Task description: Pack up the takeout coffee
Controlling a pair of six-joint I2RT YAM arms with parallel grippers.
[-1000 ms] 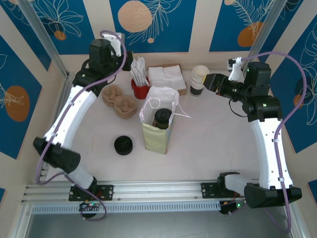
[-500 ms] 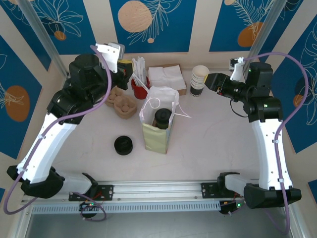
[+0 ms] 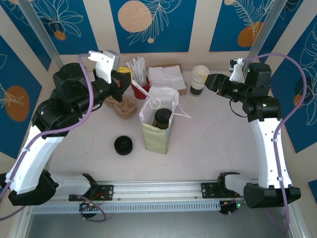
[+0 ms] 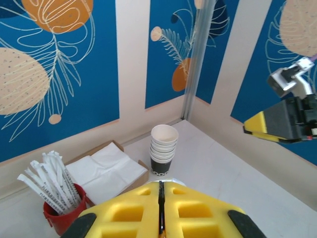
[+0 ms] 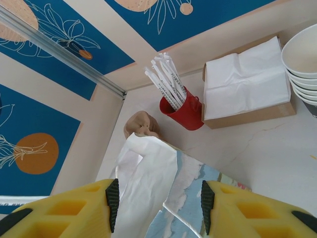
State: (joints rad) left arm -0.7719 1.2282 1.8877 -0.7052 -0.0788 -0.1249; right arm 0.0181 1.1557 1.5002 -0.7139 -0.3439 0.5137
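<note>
Overhead, the left arm rises from its base at the lower left, folds at a high elbow toward the upper left and reaches rightward. This brings the left end effector (image 3: 128, 80) just beside the red cup of stirrers (image 3: 140, 69). The right arm climbs the right edge, bends at the upper right and points left, with the right end effector (image 3: 212, 82) just beside the stack of white cups (image 3: 199, 78). The takeout coffee (image 3: 161, 118) stands upright inside the paper bag (image 3: 156, 136) at mid-frame. Its long axis is vertical and its black domed lid faces up at the camera. An all-black lid piece (image 3: 123, 145) lies on the surface (image 3: 213, 144) left of the bag, apart from it.

From the left wrist, the yellow fingers (image 4: 129, 210) are clenched, meeting along a thin seam. I cannot tell whether anything thin is pinched there. Beyond them the cup stack sits at centre, with napkins (image 4: 106, 171) to its left.

From the right wrist, the fingers (image 5: 64, 210) stand apart, released, with nothing gripped. The bag's white top lies below them at lower centre.
</note>
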